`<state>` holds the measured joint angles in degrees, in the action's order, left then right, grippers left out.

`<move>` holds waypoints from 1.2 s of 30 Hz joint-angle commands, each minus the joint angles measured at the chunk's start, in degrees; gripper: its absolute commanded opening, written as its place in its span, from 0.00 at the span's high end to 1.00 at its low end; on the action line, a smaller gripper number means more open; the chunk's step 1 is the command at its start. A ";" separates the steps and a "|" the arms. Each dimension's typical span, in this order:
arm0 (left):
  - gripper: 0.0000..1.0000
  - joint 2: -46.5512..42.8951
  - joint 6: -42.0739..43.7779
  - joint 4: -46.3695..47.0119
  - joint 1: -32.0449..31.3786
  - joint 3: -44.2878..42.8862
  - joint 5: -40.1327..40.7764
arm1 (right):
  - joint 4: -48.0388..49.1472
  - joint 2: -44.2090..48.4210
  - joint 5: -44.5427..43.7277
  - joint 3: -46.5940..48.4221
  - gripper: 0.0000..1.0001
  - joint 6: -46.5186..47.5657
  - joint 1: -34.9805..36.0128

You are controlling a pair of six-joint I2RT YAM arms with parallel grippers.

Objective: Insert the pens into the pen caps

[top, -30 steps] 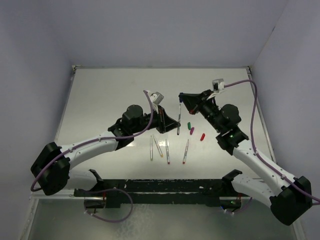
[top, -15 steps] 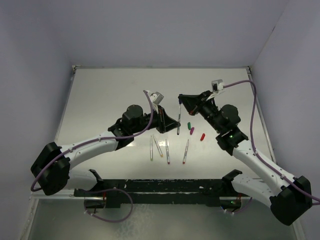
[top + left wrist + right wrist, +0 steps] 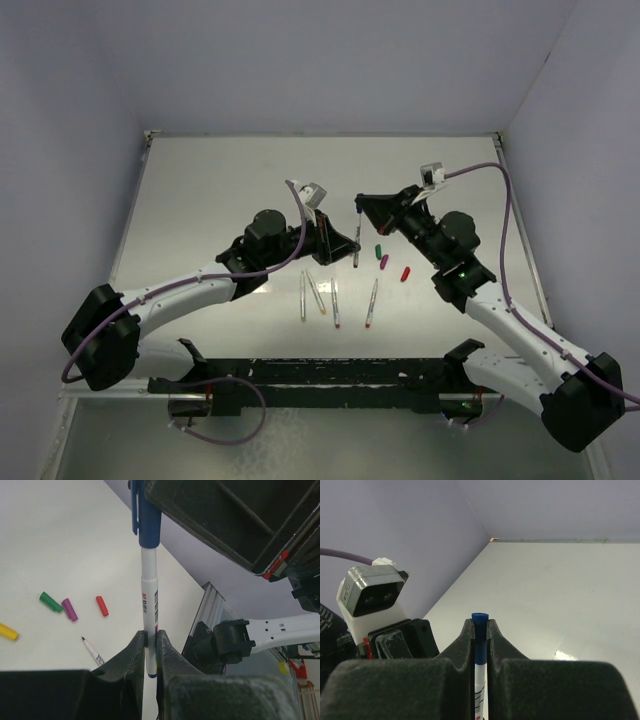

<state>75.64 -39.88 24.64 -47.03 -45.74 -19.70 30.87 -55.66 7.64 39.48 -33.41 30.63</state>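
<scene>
- Well, you are working over a white, faintly glossy table [image 3: 200, 200], boxed in by pale lilac walls [image 3: 330, 60].
- Your left gripper [image 3: 151, 639] is clamped tight on the lower barrel of an upright pen [image 3: 149, 600].
- Your right gripper [image 3: 480, 628] pinches the blue cap [image 3: 479, 622] that sits on that pen's upper end.
- Beside the pen, on your right arm's side, a green cap [image 3: 378, 247], a purple cap [image 3: 384, 260] and a red cap [image 3: 405, 272] lie on the table. A yellow cap [image 3: 7, 631] lies left of the green one.
- Four loose pens [image 3: 335, 303] lie nearer the arm bases than the held pen.
- The pen's barrel carries red and grey print that you cannot read at this size.
</scene>
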 commanded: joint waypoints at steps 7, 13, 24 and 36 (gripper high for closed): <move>1.00 -1.60 -0.92 4.04 0.10 -0.85 3.62 | 0.23 2.00 6.22 -1.33 1.00 -1.18 -0.05; 1.00 -2.79 -1.88 5.51 1.23 -0.36 5.44 | -3.12 1.18 8.00 -1.42 1.00 -1.35 -0.05; 1.00 -4.09 -3.57 10.62 4.30 0.53 8.28 | -10.40 -0.56 13.08 -1.56 1.00 1.17 0.04; 1.00 -1.79 -3.17 13.01 5.05 -2.76 7.13 | -13.86 -3.47 14.61 -3.86 1.00 2.44 1.19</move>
<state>75.20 -42.72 24.36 -44.97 -43.20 -18.48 27.20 -57.80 15.94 37.89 -33.78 30.26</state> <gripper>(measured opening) 0.134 0.041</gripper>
